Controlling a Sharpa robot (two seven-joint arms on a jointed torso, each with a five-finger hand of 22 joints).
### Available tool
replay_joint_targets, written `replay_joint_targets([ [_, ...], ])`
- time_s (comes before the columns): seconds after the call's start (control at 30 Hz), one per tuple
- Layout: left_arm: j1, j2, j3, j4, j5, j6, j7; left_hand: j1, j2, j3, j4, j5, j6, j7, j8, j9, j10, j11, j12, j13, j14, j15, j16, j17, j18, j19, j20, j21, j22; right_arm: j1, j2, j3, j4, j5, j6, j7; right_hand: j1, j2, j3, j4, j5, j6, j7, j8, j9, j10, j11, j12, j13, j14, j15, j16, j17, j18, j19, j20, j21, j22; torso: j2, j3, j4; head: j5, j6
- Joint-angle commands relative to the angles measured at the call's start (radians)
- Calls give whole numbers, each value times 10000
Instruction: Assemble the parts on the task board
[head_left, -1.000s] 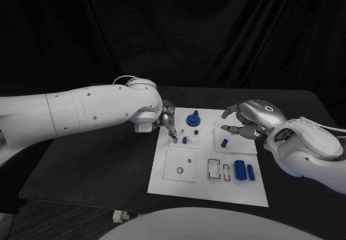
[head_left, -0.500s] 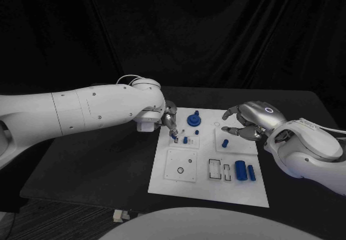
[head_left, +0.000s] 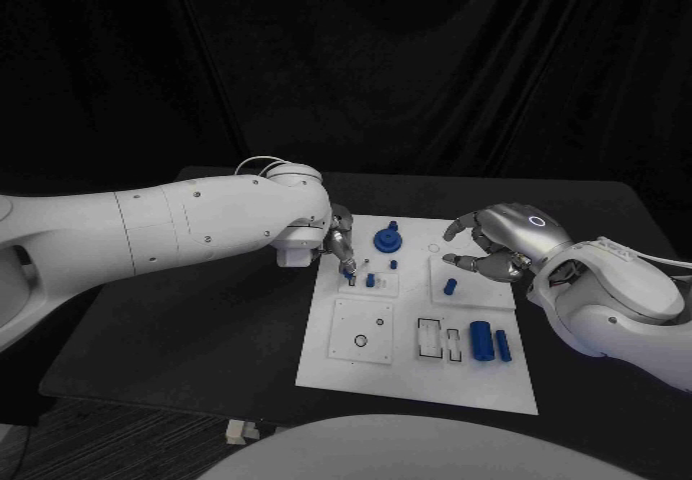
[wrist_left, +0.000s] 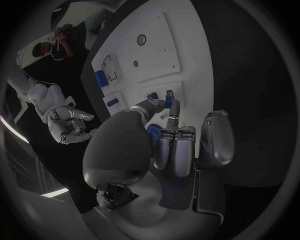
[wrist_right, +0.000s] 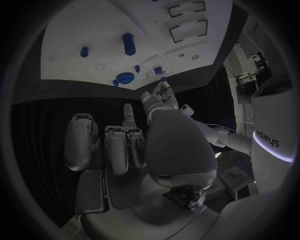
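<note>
1. Near the far left corner of the task board (head_left: 411, 385), a small blue peg (head_left: 346, 268) sits at the fingertips of the left hand (head_left: 335, 240), right over the little socket block there. In the left wrist view the peg (wrist_left: 168, 102) shows between two fingers brought together on it, so I judge the hand to be pinching it.
2. Just beside it stand two more small blue parts (head_left: 372, 279), and behind them the blue round knob (head_left: 387, 240).
3. Further right, a short blue piece (head_left: 449, 287) lies on the board's raised plate, close under the right hand (head_left: 498, 245). That hand hovers with its fingers curled and apart, and nothing visible in them.
4. At the near right, two blue cylinders (head_left: 489, 341) lie side by side next to the empty rectangular slots (head_left: 440, 338).
5. Risks, as I judge them: the peg is thin and held only at its tip, so a tilted descent could jam it on the socket's edge or flick it out of the pinch. The neighbouring small parts stand close enough that the other fingers could knock them. A hard push off-centre might shift the board itself.
</note>
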Motion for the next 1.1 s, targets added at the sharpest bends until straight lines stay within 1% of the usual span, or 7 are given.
replay_joint_targets([
  [0.03,-46,38,11,-15,13,-257,44,3,141,362,-320,-52,682,-616,-13,184,1040,-93,36,2630,1038,-91,27,2632,-182,58,4,-9,1749,-32,-3,5,11,-27,-26,-4,86,45,2,83,32,91,8,49,-9,1042,-2,36,2627,913,10,-36,2135,112,-63,19,-26,1854,0,0,1,26,0],
  [0.33,-153,113,10,-66,13,-395,57,-3,144,370,-323,-54,680,-615,-19,182,1040,-93,36,2630,1038,-91,27,2632,-180,54,4,-19,1746,-43,21,5,6,-27,-45,14,105,38,1,89,43,115,8,47,-27,1042,5,36,2627,914,11,-37,2135,115,-67,19,-43,1850,-6,0,2,24,0],
  [0.67,-206,134,10,-112,13,-475,68,-21,148,378,-326,-68,678,-614,-31,178,1040,-92,36,2630,1038,-91,27,2632,-178,50,3,-33,1743,-48,23,5,-14,-3,-68,33,111,36,0,93,47,124,6,47,-33,1042,10,36,2627,914,13,-37,2136,114,-65,19,-41,1850,-1,3,-2,27,0],
  [0.9,-251,160,10,-157,13,-480,75,-32,151,385,-329,-82,678,-613,-40,176,1040,-91,36,2630,1038,-90,27,2632,-176,44,3,-47,1739,-51,48,5,-29,14,-71,52,116,34,-2,99,51,136,5,45,-42,1042,16,36,2627,914,15,-38,2134,113,-61,20,-39,1851,-5,0,-2,70,0],
  [1.1,-273,129,10,-136,13,-481,78,-32,151,385,-329,-82,678,-613,-40,176,1040,-91,36,2630,1038,-90,27,2632,-176,44,3,-47,1739,-52,57,5,-43,35,-56,56,118,34,-3,104,52,143,5,45,-47,1042,19,36,2627,913,16,-40,2131,113,-62,20,-42,1851,-5,-2,0,72,0],
])
